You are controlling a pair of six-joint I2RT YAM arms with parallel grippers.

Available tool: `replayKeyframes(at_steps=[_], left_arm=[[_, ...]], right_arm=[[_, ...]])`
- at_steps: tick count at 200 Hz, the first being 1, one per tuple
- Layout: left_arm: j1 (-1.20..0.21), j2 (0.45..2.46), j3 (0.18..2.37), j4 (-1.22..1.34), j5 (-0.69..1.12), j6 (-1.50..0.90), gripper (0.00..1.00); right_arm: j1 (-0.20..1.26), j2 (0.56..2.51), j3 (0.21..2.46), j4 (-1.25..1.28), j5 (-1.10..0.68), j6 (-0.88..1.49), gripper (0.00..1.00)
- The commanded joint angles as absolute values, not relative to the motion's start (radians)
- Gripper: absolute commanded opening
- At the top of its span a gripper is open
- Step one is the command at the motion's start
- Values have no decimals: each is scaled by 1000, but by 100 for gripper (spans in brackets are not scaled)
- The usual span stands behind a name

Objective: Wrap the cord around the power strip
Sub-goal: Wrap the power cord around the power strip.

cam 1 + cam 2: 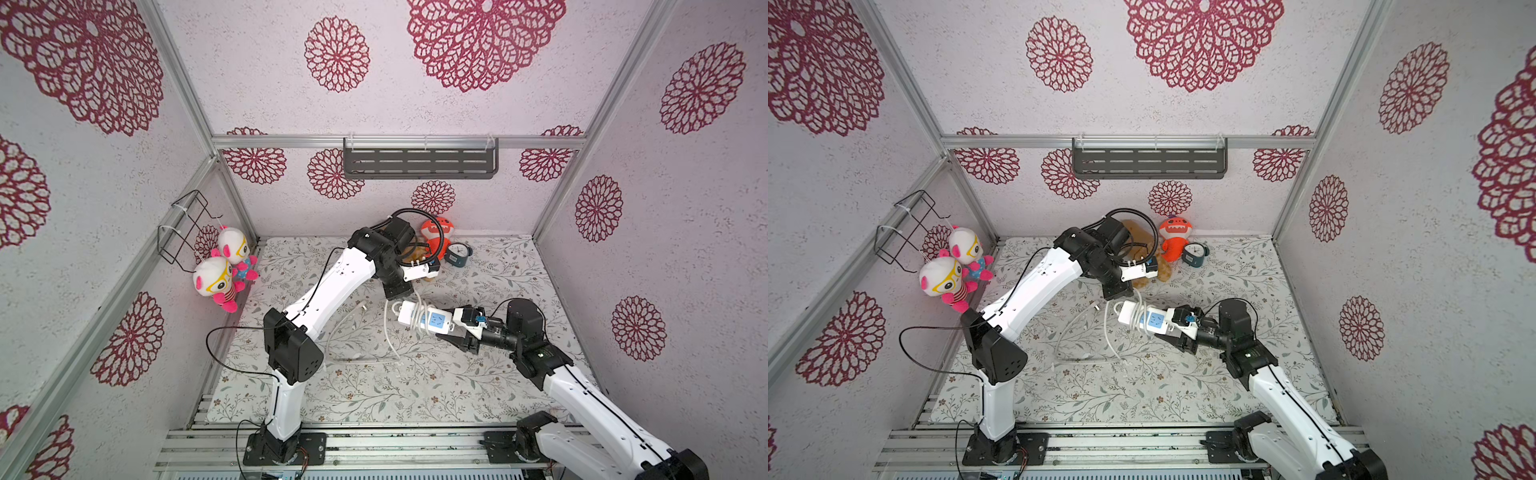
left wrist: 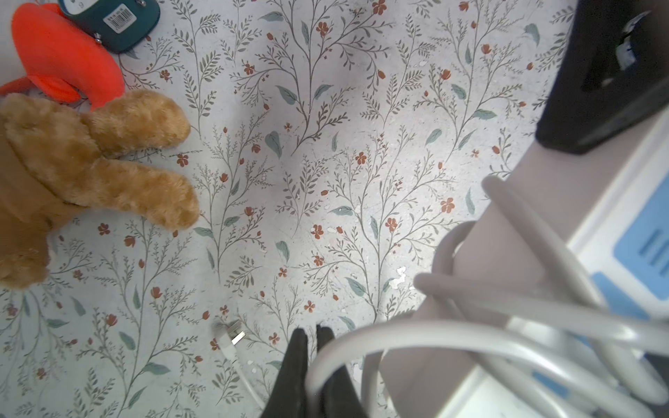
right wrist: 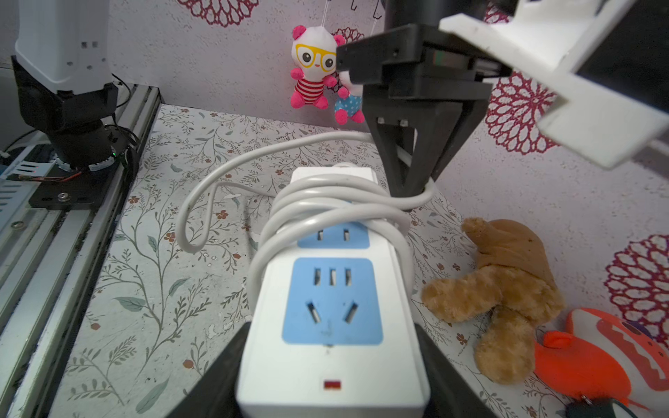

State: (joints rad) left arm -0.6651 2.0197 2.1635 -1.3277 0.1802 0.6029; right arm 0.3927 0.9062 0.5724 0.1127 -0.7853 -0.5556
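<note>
Red-flowered walls (image 1: 270, 83) surround a leaf-printed floor mat (image 1: 415, 386).

Reading the desk (image 1: 498, 374) as a clock face with twelve at the back wall, we find the power strip (image 1: 424, 320) near the hub. Its three o'clock end sits between the jaws of the right end effector (image 1: 452, 328), the left end effector (image 3: 412, 193) is at its twelve o'clock edge, and turns of the cord (image 3: 336, 184) go around its nine o'clock half. The loose cord loops on the desk at the strip's seven to eight o'clock, with the plug (image 1: 362, 306) at its nine. Toward twelve to one lie a plush toy on its side (image 3: 506, 286), an upright plush toy (image 1: 1174, 232) and, at that one's four o'clock, an alarm clock (image 1: 1194, 252); two dolls (image 1: 216, 282) hang at the wall toward ten.
</note>
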Motion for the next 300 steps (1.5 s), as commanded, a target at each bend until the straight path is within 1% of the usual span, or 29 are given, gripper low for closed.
replayKeyframes(at_steps=[1,34,56,66,82,108,138,159,163,179,202,220,226,241,243,245,260,268,283,287,300], left_arm=[[-632,2002,2170,-1210,8,645,7],[-626,2016,2210,-1198,159,632,17],[-614,2043,2267,-1221,257,622,30],[-613,2046,2271,-1218,275,618,39],[-613,2045,2262,-1217,284,613,46],[-606,2023,2212,-1191,292,600,49],[-575,2000,2154,-1128,394,541,52],[-542,1974,2063,-1016,484,462,56],[-536,1932,2037,-987,496,443,56],[-504,1879,1928,-850,571,366,60],[-463,1803,1759,-614,686,217,67],[-446,1759,1644,-457,718,118,72],[-442,1748,1613,-412,726,90,77],[-433,1734,1547,-324,753,28,80],[-434,1734,1542,-316,757,21,85],[-434,1733,1538,-310,759,16,88],[-433,1741,1526,-292,775,-11,92],[-433,1745,1526,-285,783,-24,97],[-435,1750,1518,-271,798,-47,100],[-435,1750,1511,-263,799,-53,97],[-435,1745,1481,-233,801,-71,97]], right_arm=[[420,888,625,145,-968,-596,22],[420,894,626,247,-1009,-530,22],[420,903,632,285,-1024,-506,22],[420,908,636,284,-1029,-505,22],[420,906,631,303,-1027,-500,22],[418,883,599,414,-1014,-429,22],[419,880,579,543,-1010,-352,22],[417,881,560,637,-991,-304,22],[417,879,557,649,-985,-298,22],[415,880,551,673,-966,-289,22],[414,881,544,679,-916,-289,22],[413,885,533,711,-881,-278,23],[413,889,527,734,-870,-269,22],[413,901,518,791,-850,-244,22],[413,902,517,799,-849,-242,22],[413,906,517,806,-848,-237,22],[411,928,518,858,-844,-208,22],[412,940,517,893,-839,-192,23],[411,960,512,968,-818,-157,22],[411,964,511,985,-810,-149,22],[411,979,511,1033,-782,-129,22]])
